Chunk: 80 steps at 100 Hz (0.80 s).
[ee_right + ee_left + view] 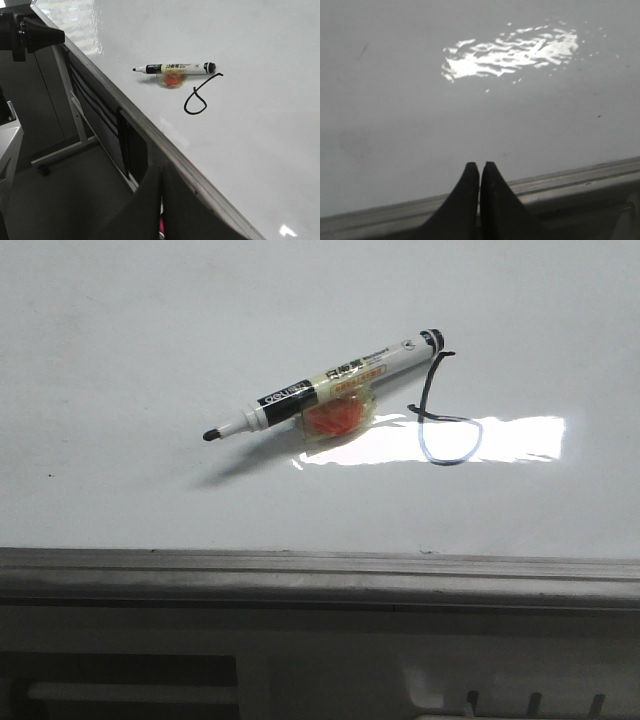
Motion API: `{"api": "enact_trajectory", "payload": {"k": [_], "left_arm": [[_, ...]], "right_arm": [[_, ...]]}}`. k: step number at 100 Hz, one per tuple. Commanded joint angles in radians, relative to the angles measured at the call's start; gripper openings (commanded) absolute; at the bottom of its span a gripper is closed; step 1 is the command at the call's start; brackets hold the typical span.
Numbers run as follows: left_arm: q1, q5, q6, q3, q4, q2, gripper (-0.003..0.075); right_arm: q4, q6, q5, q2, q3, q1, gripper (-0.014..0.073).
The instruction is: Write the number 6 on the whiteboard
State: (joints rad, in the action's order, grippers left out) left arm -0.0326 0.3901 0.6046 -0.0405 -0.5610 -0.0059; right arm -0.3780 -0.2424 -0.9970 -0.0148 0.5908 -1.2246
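The whiteboard (150, 340) fills the front view, its grey metal rim (300, 575) along the near edge. The number 6 (440, 420) is drawn in thin black line, its loop lying in the light glare. A marker (325, 385) with a black-and-white barrel lies uncapped on the board to the left of it, resting on an orange lump wrapped in clear tape (338, 418). The right wrist view shows the 6 (197, 97) and the marker (175, 68). My left gripper (479, 165) is shut and empty over the board's rim. My right gripper (161, 172) is shut, off the board's edge.
A bright rectangular glare (500, 440) lies on the board beside the 6. In the right wrist view, the stand's legs (65, 150) and the floor show beside the board, and part of the other arm (30, 35) is at the far corner.
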Motion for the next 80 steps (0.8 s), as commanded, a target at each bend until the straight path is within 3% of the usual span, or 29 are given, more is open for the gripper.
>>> {"api": "enact_trajectory", "payload": {"k": [1, 15, 26, 38, 80], "left_arm": [[0.003, -0.068, -0.113, -0.005, 0.040, -0.030, -0.0019], [-0.008, -0.097, -0.542, 0.044, 0.288, -0.030, -0.0019], [-0.008, -0.124, -0.787, 0.084, 0.451, -0.030, -0.0019], [-0.008, -0.092, -0.796, 0.089, 0.637, -0.030, -0.0019], [-0.008, -0.094, -0.796, 0.089, 0.626, -0.030, -0.0019]], "right_arm": [[-0.023, -0.002, 0.066, -0.001, 0.019, 0.004, -0.0054], [-0.023, -0.002, 0.066, -0.001, 0.019, 0.004, -0.0054], [-0.023, -0.002, 0.066, -0.001, 0.019, 0.004, -0.0054], [-0.023, -0.002, 0.066, -0.001, 0.019, 0.004, -0.0054], [-0.023, -0.002, 0.066, -0.001, 0.019, 0.004, -0.0054]]}}
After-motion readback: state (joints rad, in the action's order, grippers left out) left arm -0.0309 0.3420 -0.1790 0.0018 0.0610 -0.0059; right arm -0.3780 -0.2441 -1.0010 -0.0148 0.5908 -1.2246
